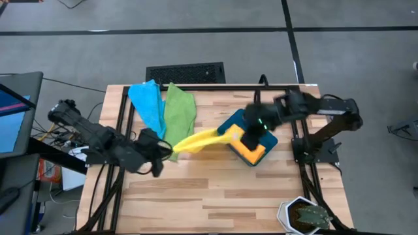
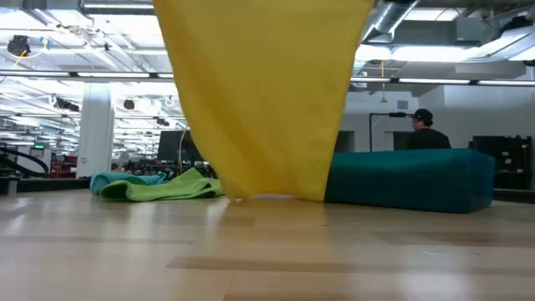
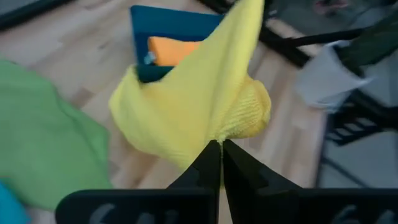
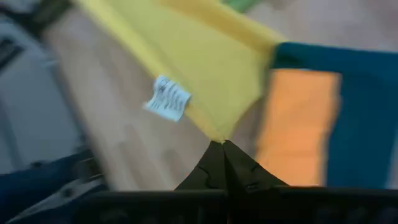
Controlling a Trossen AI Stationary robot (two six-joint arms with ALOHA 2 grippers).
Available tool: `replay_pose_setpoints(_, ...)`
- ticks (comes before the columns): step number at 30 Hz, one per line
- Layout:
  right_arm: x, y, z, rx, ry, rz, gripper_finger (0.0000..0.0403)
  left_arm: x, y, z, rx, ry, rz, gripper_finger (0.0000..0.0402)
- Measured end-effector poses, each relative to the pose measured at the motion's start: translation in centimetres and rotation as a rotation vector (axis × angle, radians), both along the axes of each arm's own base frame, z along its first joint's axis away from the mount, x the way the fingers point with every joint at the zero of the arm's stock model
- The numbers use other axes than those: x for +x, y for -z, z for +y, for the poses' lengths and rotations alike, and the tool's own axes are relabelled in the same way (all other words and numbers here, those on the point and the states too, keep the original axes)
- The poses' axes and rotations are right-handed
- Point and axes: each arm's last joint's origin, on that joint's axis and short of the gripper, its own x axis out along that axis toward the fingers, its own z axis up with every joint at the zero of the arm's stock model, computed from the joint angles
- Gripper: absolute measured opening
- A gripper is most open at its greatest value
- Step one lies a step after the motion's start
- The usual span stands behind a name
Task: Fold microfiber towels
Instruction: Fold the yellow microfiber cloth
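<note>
- Where the wood-plank table [image 1: 215,189] ends, grey floor; low view shows an open workshop behind, a person beyond the teal bin [image 2: 418,180]
- Yellow towel [image 1: 199,139] stretched lengthwise between left gripper [image 1: 171,151] and right gripper [image 1: 236,132], both clamped on a corner
- Blue towel [image 1: 147,103] and green towel [image 1: 179,111] lie at the far edge

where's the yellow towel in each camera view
high view: yellow towel stretched mid-table between both grippers.
low view: hangs from the top, centre.
left wrist view: centre, above the fingers.
right wrist view: upper middle, white tag on it.
Shared landmark: teal bin.
</note>
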Motion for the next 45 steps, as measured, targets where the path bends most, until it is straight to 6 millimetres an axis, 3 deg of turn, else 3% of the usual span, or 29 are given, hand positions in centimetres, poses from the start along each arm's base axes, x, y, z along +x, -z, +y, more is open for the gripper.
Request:
replay_pose_setpoints(4, -0.6, -0.3, 4.6, 0.079, -0.027, -0.051, 0.0003, -1.4, -0.9, -0.5, -0.08, 0.032, -0.055, 0.0)
replay_pose_setpoints(9, -0.7, -0.5, 9.0, 0.175, -0.056, -0.132, 0.0003, -1.5, -1.6, -1.6, -0.137, 0.085, -0.126, 0.0)
replay_pose_setpoints(15, -0.3, -1.3, 9.3, 0.221, -0.002, -0.225, 0.0003, -1.9, -2.0, -0.5, -0.181, 0.081, -0.117, 0.0)
replay_pose_setpoints(18, -0.3, -2.2, 10.2, 0.273, -0.031, -0.315, 0.0003, -2.4, -3.7, 0.1, -0.251, 0.088, -0.161, 0.0)
replay_pose_setpoints(22, -1.5, -1.9, 11.6, 0.267, -0.03, -0.275, 0.0003, -3.0, -5.4, 0.3, -0.274, 0.138, -0.178, 0.0)
replay_pose_setpoints(25, -1.7, 0.1, 12.0, 0.186, 0.048, -0.124, 0.0003, -2.4, -4.2, 0.4, -0.201, 0.131, -0.093, 0.0)
replay_pose_setpoints(29, -0.6, 4.7, 12.6, 0.083, 0.137, 0.094, 0.0003, -0.8, -1.2, 0.3, -0.159, 0.115, 0.081, 0.0)
replay_pose_setpoints(33, 1.3, 10.0, 12.5, 0.07, 0.111, 0.266, 0.0003, 1.0, 1.7, 0.2, -0.147, 0.133, 0.188, 0.0)
replay_pose_setpoints(40, 3.4, 18.6, 10.5, 0.057, 0.071, 0.497, 0.0003, 4.5, 5.6, 0.7, -0.105, 0.213, 0.247, 0.0)
replay_pose_setpoints(45, 3.7, 22.5, 8.5, 0.026, 0.056, 0.632, 0.0003, 7.1, 8.0, 1.8, -0.032, 0.244, 0.278, 0.0)
